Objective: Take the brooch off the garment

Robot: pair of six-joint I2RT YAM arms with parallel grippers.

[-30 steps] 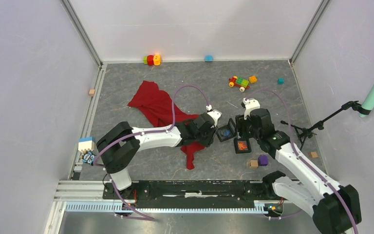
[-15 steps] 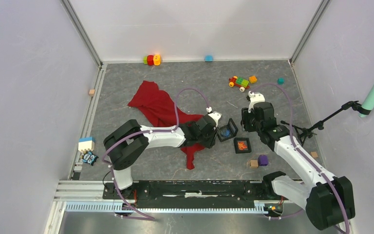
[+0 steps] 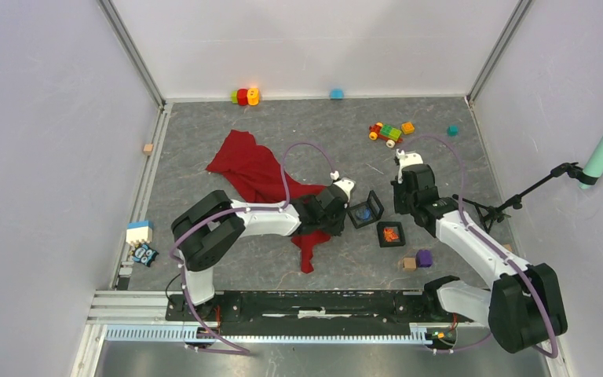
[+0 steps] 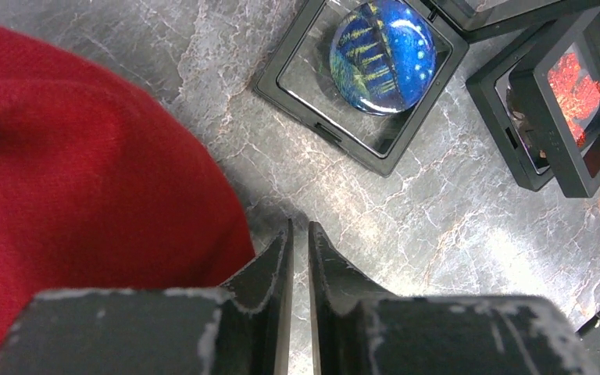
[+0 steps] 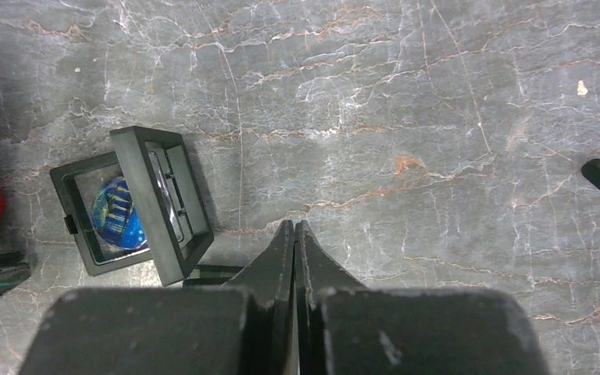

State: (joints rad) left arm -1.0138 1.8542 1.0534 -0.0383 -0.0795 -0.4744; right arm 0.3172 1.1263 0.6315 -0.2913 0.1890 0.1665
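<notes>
Table (image 3: 306,118): grey stone-look top with pale veins, matte.

Garment (image 3: 255,174): deep-red soft knit, rumpled, left of the table's centre. Its long axis is diagonal, from the far-left side toward the middle of the near edge. A narrow tail (image 3: 308,251) points at the near edge.

Brooch (image 4: 383,47): round glassy dome, blue with yellow streaks. It lies in a square black case (image 3: 363,213) with a clear film, lid raised. The case sits near the table's centre, just right of the garment and not touching it.

Second black case (image 3: 390,234), nearer the near edge, holds an orange-red piece.

Left hand (image 4: 300,226): flat dark fingers nearly closed, thin slit, nothing between them, at the garment's hem.

Right hand (image 5: 294,224): fingers pressed together, empty, over bare table beside the brooch case.
</notes>
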